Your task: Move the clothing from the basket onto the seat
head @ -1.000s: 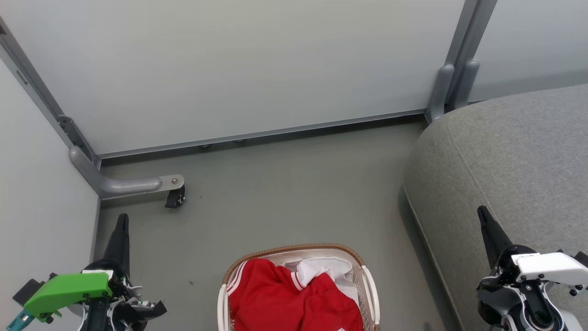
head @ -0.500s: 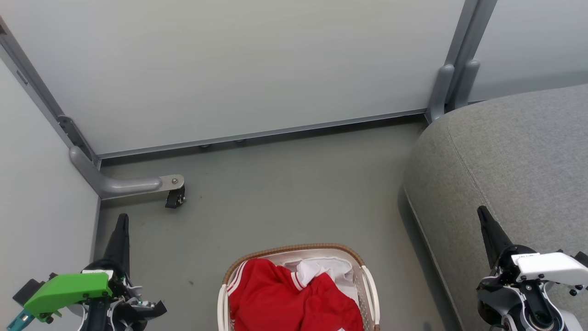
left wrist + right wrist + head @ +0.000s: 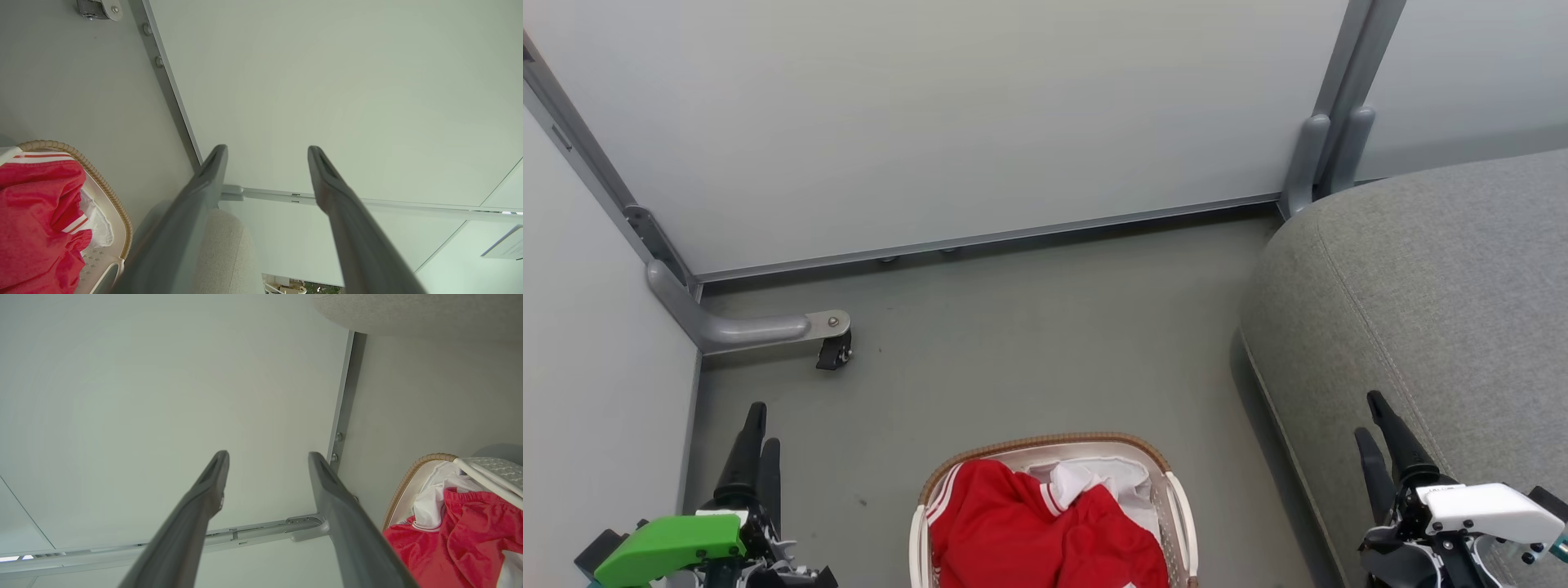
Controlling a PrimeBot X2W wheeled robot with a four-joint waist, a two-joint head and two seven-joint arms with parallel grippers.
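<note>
Wrist views show left gripper (image 3: 265, 149) and right gripper (image 3: 267, 455) splayed, empty, foreshortened from the head; basket (image 3: 1045, 441) of clothing (image 3: 1013, 531) left of seat (image 3: 1421, 286), length cropped.

The red clothes (image 3: 1029, 531) lie crumpled in a heap inside the basket (image 3: 1045, 443), with thin white stripes showing at one hem. The basket (white plastic with small holes and a brown woven rim) stands upright on the floor (image 3: 1013, 327). The grey sofa (image 3: 1437, 286) — rounded edge, stitched seam — stands to its right, near but not touching.
</note>
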